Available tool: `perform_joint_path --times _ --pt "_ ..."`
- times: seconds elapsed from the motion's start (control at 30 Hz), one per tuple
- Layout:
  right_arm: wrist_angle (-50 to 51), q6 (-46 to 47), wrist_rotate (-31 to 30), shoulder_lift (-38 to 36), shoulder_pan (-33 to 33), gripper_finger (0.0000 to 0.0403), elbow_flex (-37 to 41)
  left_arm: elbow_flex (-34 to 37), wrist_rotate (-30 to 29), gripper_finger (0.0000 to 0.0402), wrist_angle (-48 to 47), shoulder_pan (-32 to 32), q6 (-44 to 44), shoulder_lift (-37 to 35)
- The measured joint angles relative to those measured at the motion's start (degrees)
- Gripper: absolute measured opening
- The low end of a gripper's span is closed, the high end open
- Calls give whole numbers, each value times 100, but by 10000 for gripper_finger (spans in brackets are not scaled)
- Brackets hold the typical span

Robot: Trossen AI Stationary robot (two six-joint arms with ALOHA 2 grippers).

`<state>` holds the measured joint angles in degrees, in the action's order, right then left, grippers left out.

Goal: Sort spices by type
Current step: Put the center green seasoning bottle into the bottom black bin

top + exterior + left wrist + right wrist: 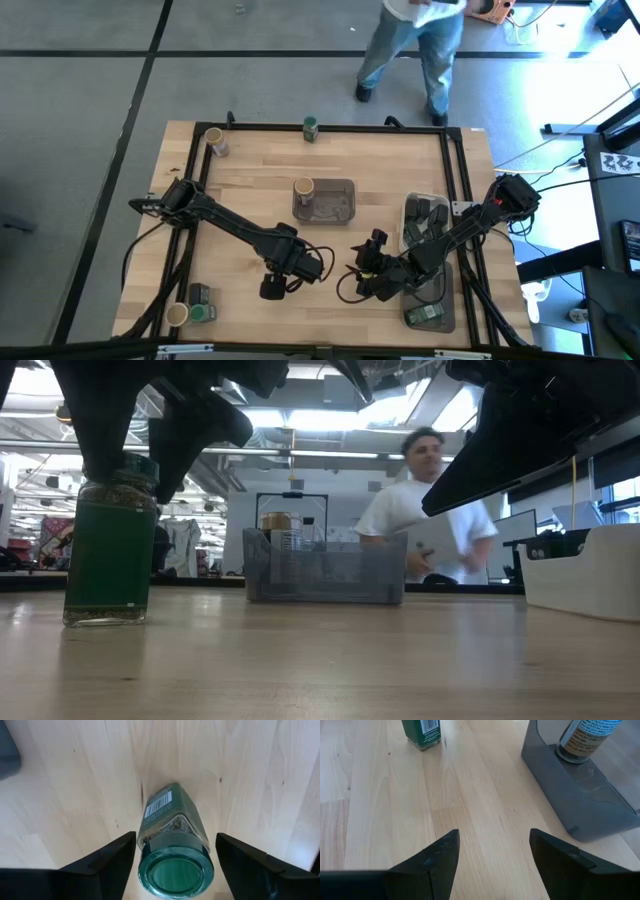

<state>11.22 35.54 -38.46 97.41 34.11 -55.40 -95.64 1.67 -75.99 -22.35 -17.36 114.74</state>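
L gripper [175,855]: fingers spread either side of green-lidded glass spice jar [172,840], visible gap both sides, not clamping. Jar upright on light wood table [250,200], front-centre. L and R wrist views show white barcode label; text unreadable. Low view shows jar base flat on wood, green label.

R gripper [492,855]: fingers apart, nothing between, just right of L. R wrist view shows grey plastic tray [585,805] w/ tan-labelled jar [582,737]; print illegible.

High and low views: white tray [415,215] at right.
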Motion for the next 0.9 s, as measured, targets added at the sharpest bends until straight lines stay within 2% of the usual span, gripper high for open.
perform_joint_path --times 0.27,0.43,0.6,0.77,0.9 --pt "-2 -1 -5 0 0 241 0 0 -111 284 -126 -85 -98 -312" --pt "-2 -1 -9 0 0 241 0 0 -876 285 -135 -326 -335 -840" --pt "-3 3 10 0 0 241 0 108 -1379 285 -67 -620 -585 -1346" --pt "-29 5 50 0 0 241 0 557 -2166 285 81 -1073 -1063 -1831" --pt "-173 10 48 0 0 241 2 1059 -2453 285 362 -1438 -1560 -2138"
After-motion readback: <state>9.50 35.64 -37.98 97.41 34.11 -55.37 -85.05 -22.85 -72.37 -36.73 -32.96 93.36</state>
